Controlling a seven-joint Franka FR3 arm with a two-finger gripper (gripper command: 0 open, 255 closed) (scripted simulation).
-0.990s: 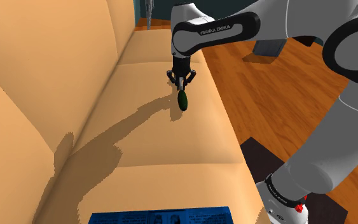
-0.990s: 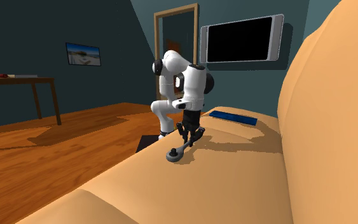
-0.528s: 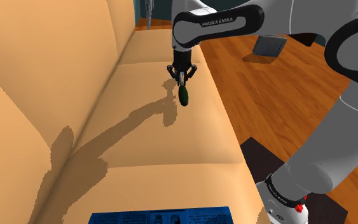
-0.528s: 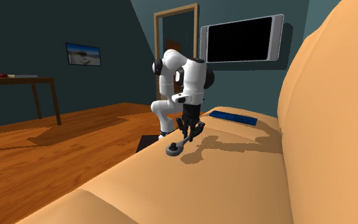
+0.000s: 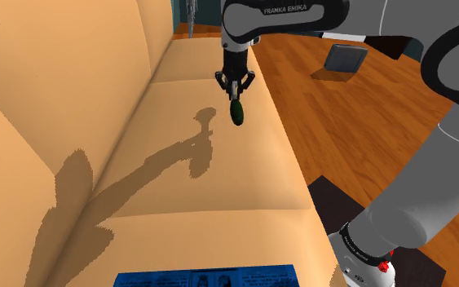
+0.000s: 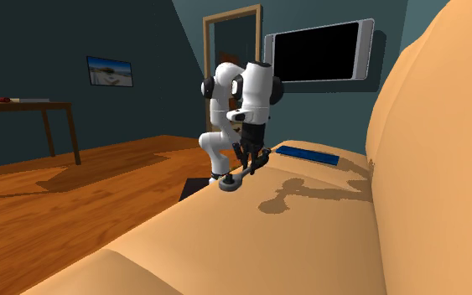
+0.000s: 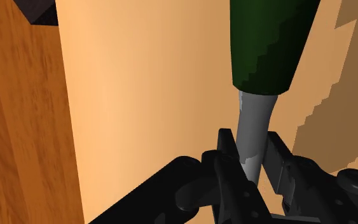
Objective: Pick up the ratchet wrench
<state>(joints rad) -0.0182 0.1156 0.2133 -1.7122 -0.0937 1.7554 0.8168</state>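
Observation:
The ratchet wrench (image 5: 236, 112) has a dark green handle (image 7: 266, 38) and a grey metal shaft (image 7: 254, 130). It hangs in the air above the tan sofa seat (image 5: 187, 175). My black gripper (image 5: 235, 86) is shut on the grey shaft, the handle pointing away from the fingers (image 7: 231, 168). In the second exterior view the wrench's round grey head (image 6: 230, 183) dangles below the gripper (image 6: 251, 161), off the cushion. Its shadow (image 5: 200, 147) lies on the seat some way from it.
The sofa's backrest (image 5: 48, 90) rises at the shoulder view's left. A blue magazine (image 5: 205, 277) lies on the near seat cushion. Wooden floor (image 5: 358, 130) runs beside the sofa's front edge. A dark table (image 6: 24, 109) and a wall screen (image 6: 318, 50) stand farther off.
The gripper has risen with the wrench clasped in it. The wrench has left the cushion, and its shadow has drifted away from it across the seat.

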